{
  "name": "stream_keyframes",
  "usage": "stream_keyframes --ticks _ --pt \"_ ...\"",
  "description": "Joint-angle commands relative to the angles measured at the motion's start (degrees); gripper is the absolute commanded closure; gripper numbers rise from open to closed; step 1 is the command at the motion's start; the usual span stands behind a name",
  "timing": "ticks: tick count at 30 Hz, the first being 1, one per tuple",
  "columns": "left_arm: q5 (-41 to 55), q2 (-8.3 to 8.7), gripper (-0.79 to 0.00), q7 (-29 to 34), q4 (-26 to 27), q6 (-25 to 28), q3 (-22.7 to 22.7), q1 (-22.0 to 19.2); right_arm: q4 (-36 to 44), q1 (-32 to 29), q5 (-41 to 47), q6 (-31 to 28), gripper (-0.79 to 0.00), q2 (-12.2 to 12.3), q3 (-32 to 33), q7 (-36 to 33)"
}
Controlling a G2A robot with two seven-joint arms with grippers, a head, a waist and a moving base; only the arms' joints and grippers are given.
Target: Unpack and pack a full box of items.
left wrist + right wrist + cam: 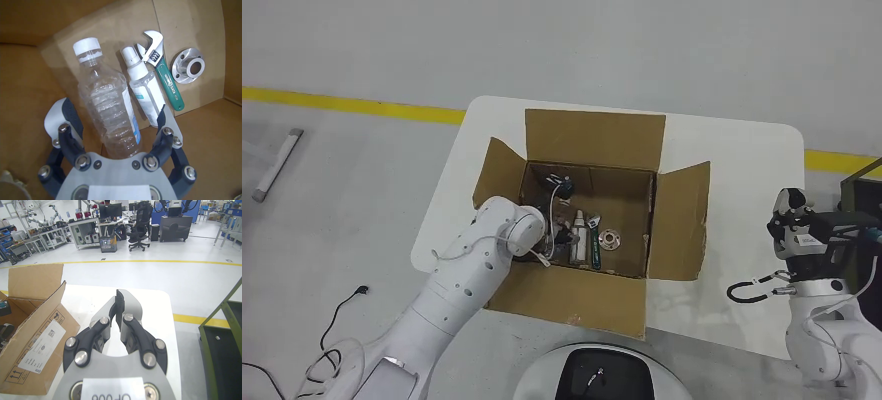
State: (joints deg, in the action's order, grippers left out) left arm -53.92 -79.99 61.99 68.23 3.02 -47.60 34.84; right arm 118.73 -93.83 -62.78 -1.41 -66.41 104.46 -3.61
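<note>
— Where is the left end effector (114, 108) sitting?
— It is hanging down inside the box (594, 135), its fingers spread apart on either side of a clear water bottle (105, 94) and not clamping it.

— What is lying next to that?
— The water bottle is lying flat on the box floor. A white spray bottle (140, 81) is lying just beside it, then a green-handled wrench (164, 75), then a metal flange (188, 65) at the end of the row.

— And the other arm?
— The right end effector (118, 306) is hovering over the white surface (151, 306) off to the side of the box. Its pads are pressing together on nothing.

— How is the surface looking?
— It is white with rounded corners, and the box is standing on it with all four flaps folded out.

— And the room?
— A green cart (221, 347) is standing by the surface's edge. A yellow line (151, 261) is running across the pale floor (170, 279). Farther back, a black office chair (139, 236) is standing beside workbenches (47, 236) with monitors (110, 210).
</note>
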Motion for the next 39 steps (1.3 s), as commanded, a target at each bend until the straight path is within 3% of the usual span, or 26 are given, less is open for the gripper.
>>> stream_keyframes --ticks 1,5,8,11,12,14,18,19,26,27,28,29,30,31,32,33,39 --pt "0.1 -0.12 -0.785 -0.3 -0.6 0.0 0.1 0.0 0.0 0.0 0.0 0.0 0.0 0.0 0.0 0.0" --pt "0.5 -0.28 -0.785 -0.7 -1.4 -0.1 -0.2 -0.2 0.0 0.0 0.0 0.0 0.0 0.0 0.0 0.0" --pt "0.2 -0.32 -0.576 -0.8 -1.8 -0.1 -0.3 -0.3 0.0 0.0 0.0 0.0 0.0 0.0 0.0 0.0" --pt "0.1 -0.36 -0.468 -1.1 -2.2 0.1 -0.4 -0.1 0.0 0.0 0.0 0.0 0.0 0.0 0.0 0.0" --pt "0.0 -0.4 -0.372 -1.1 -2.3 0.0 -0.4 0.0 0.0 0.0 0.0 0.0 0.0 0.0 0.0 0.0" --pt "0.0 -0.44 -0.345 -1.2 -2.4 0.0 -0.5 0.0 0.0 0.0 0.0 0.0 0.0 0.0 0.0 0.0" --pt "0.3 -0.52 -0.037 -1.7 -2.7 0.2 -0.7 0.2 0.0 0.0 0.0 0.0 0.0 0.0 0.0 0.0" --pt "0.4 -0.54 0.0 -1.8 -2.8 0.3 -0.8 0.2 0.0 0.0 0.0 0.0 0.0 0.0 0.0 0.0" --pt "1.3 -0.47 0.0 -2.8 -2.0 1.0 -2.0 0.6 0.0 0.0 0.0 0.0 0.0 0.0 0.0 0.0" --pt "1.8 -0.4 0.0 -2.8 -1.5 1.1 -2.5 0.7 0.0 0.0 0.0 0.0 -0.111 0.0 0.0 0.0" --pt "2.8 -0.31 0.0 -2.8 -0.9 0.9 -3.2 0.9 0.0 0.0 0.0 0.0 -0.08 0.0 0.0 0.0" --pt "3.0 -0.13 0.0 -2.4 0.2 1.1 -3.9 1.1 0.0 0.0 0.0 0.0 0.0 0.0 0.0 0.0" --pt "2.8 -0.01 0.0 -2.1 0.7 1.2 -4.1 1.2 0.0 0.0 0.0 0.0 -0.012 0.0 0.0 0.0" --pt "2.5 0.16 0.0 -1.7 1.6 1.2 -4.5 1.5 0.0 0.0 0.0 0.0 -0.148 0.0 0.0 0.0" --pt "2.4 0.33 0.0 -1.5 2.8 1.1 -5.1 1.7 0.0 0.0 0.0 0.0 -0.727 0.0 0.0 0.0" --pt "2.4 0.51 0.0 -0.9 3.8 1.1 -5.6 2.1 0.0 0.0 0.0 0.0 -0.785 0.0 0.0 0.0" --pt "6.1 1.44 0.0 2.4 11.0 0.8 -9.4 4.5 2.0 -0.1 2.7 -1.2 -0.785 -0.1 0.7 -3.0"
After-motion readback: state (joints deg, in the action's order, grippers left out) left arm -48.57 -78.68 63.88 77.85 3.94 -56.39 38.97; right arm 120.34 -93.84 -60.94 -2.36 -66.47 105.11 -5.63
